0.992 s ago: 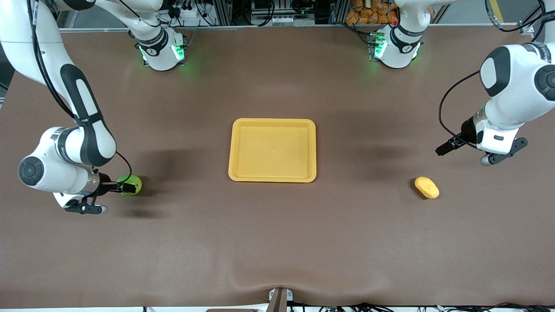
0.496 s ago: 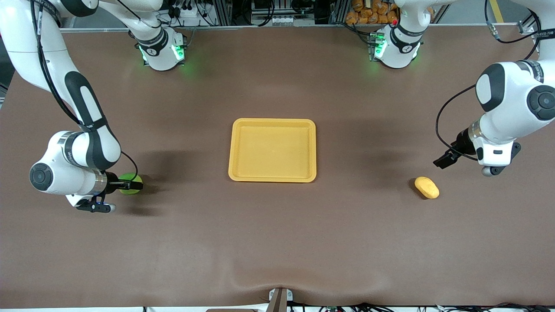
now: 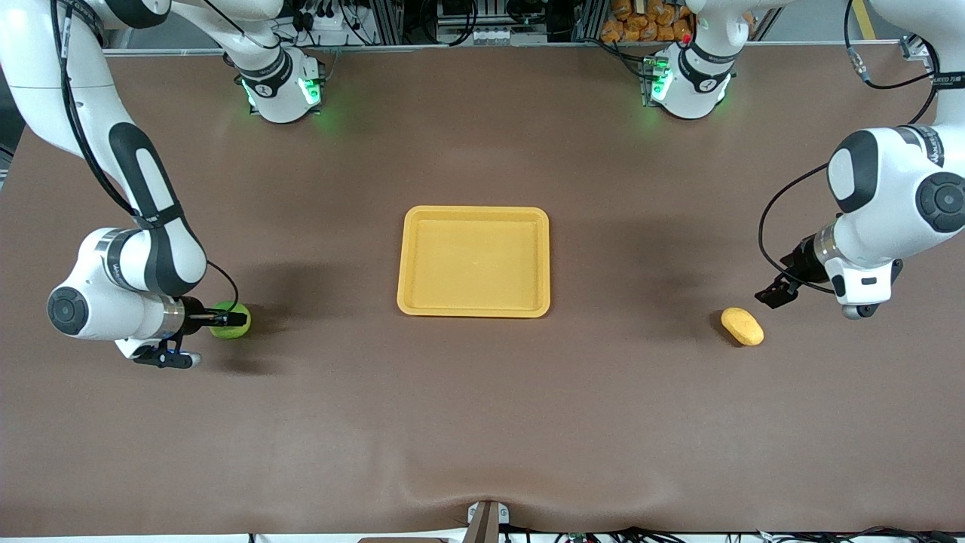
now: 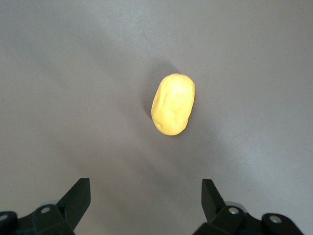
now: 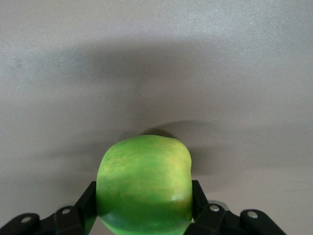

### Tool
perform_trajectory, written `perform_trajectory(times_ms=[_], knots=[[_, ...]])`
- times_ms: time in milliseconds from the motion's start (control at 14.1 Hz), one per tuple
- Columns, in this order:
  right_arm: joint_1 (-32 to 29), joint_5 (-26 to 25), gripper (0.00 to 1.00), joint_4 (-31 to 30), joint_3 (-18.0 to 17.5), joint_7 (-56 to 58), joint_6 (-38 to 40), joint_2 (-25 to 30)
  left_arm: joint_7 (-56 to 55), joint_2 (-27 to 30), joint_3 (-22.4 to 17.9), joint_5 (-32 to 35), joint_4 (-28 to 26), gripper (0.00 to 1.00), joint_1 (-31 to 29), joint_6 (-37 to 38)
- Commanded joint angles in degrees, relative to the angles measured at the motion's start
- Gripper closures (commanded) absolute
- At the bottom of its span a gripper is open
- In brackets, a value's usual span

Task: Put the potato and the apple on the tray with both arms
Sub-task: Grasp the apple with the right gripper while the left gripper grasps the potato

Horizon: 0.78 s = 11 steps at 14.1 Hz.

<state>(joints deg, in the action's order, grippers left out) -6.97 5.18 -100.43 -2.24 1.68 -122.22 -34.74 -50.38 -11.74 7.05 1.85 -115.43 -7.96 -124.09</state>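
The green apple (image 3: 227,330) rests on the table toward the right arm's end. My right gripper (image 3: 231,320) is shut on it, with a finger against each side; the right wrist view shows the apple (image 5: 144,188) filling the right gripper (image 5: 144,208). The yellow-tan potato (image 3: 742,326) lies on the table toward the left arm's end. My left gripper (image 3: 773,292) is open and empty, well above the table beside the potato. In the left wrist view the potato (image 4: 173,104) lies ahead of the wide-open left gripper (image 4: 145,196). The yellow-orange tray (image 3: 473,311) is at the table's middle, empty.
Brown table cover with a slight wrinkle near the front edge (image 3: 452,490). The two green-lit arm bases (image 3: 280,90) (image 3: 687,83) stand along the table's edge farthest from the camera.
My left gripper has come down and moved toward the potato. My right gripper has closed in on the apple, which shifted slightly toward the tray.
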Motion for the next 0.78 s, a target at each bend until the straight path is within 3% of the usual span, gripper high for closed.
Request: perform_trajectory(times_ms=[0,213,709], knots=[[-0.24,0.45,0.46,-0.03,-0.66,0.16,0.93,1.51,-2.18,-2.05,0.07,-0.27,1.44,0.0,-0.12,-1.41],[4.14,-0.52,0.46,0.32,-0.4,-4.9,4.08,4.32,-3.85,-4.69,-0.2,-0.1,1.09,0.0,-0.47,-6.24],[16.79,0.18,0.41,6.99,-0.75,-31.53,14.55,5.03,-4.12,-10.57,-0.29,0.78,1.26,0.0,-0.56,-16.08]])
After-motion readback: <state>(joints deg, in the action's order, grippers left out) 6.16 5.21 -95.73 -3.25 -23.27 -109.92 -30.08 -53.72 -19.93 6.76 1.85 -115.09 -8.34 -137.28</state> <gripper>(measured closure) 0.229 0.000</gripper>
